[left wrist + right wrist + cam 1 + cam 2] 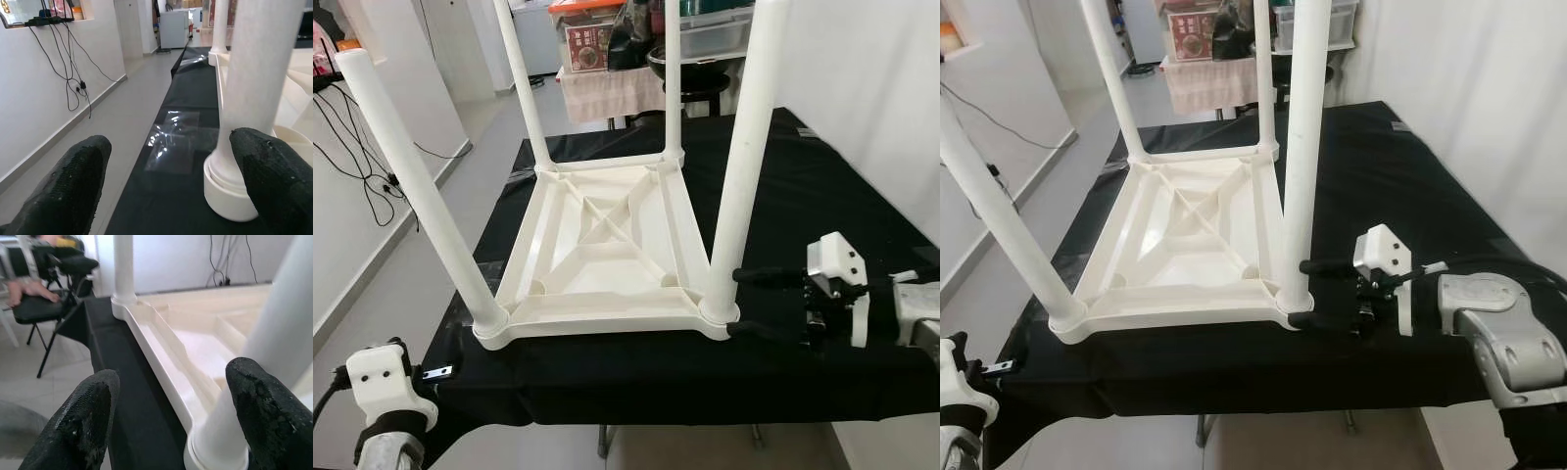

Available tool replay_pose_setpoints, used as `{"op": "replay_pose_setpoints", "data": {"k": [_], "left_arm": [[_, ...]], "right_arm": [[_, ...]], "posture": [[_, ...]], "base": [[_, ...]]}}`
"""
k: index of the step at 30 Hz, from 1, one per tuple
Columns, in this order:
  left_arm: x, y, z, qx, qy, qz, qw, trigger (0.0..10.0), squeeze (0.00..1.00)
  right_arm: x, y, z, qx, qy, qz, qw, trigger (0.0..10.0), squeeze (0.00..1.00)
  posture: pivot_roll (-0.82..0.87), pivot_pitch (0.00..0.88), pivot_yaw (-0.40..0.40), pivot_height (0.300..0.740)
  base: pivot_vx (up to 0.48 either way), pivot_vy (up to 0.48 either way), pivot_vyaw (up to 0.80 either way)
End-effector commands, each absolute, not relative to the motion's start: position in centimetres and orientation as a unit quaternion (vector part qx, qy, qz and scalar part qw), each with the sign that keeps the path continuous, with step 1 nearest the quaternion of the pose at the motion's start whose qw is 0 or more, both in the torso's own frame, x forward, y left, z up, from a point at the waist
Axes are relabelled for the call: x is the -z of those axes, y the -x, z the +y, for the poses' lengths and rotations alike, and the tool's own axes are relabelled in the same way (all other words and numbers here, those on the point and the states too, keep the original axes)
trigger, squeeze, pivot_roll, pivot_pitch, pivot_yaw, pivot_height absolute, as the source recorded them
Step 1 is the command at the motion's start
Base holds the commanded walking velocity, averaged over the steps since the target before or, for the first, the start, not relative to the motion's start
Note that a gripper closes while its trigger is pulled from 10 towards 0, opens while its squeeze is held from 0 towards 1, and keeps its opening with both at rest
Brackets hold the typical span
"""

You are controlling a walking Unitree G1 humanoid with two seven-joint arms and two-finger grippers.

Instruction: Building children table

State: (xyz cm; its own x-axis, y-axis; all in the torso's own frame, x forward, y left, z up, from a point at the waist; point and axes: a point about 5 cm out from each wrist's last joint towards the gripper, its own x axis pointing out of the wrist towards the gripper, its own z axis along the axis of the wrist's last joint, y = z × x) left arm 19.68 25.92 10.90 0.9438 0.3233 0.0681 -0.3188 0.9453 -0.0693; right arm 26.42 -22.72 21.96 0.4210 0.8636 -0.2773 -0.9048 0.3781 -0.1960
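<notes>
Four-legged white table (607,255) upturned on black cloth (822,196) — right pincer (736,304) apart beside near leg (744,166), left pincer (166,191) apart.

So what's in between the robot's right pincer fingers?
In the left eye view, the open right pincer has nothing between its fingers; the near right table leg is beyond one fingertip, just above its base on the upside-down white table.

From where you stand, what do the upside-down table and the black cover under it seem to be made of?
The upside-down children's table looks like moulded plastic, cream-white with a slight sheen: its underside shows cast ribs, and the legs sit in round sockets. The black cover seems to be matte cloth, since it creases and hangs over the edge. The right pincer's fingers look rough, perhaps rubbery.
</notes>
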Motion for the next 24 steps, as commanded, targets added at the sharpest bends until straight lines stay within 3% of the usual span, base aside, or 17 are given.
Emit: {"op": "replay_pose_setpoints", "data": {"k": [1,16,24], "left_arm": [[-10.9,-19.5,26.4,-0.166,0.021,-0.042,0.985,10.0,1.0],[-11.7,-21.3,27.1,-0.119,0.006,-0.06,0.991,10.0,1.0],[-12.1,-21.9,27.1,-0.109,0.01,-0.069,0.992,10.0,1.0]], "right_arm": [[-22.6,-26.3,-22.4,-0.54,0.158,0.049,0.825,10.0,0.0],[-26.6,-28.4,-21.3,-0.498,0.104,-0.059,0.859,10.0,0.0],[-26.6,-28.5,-21.6,-0.49,0.108,-0.052,0.863,10.0,0.0]], "posture": [[-0.08,0.0,0.078,0.74],[-0.09,0.0,0.077,0.74],[-0.1,0.0,0.075,0.74]], "base": [[0.0,0.0,0.0],[0.0,0.0,0.0],[0.0,0.0,0.0]]}}
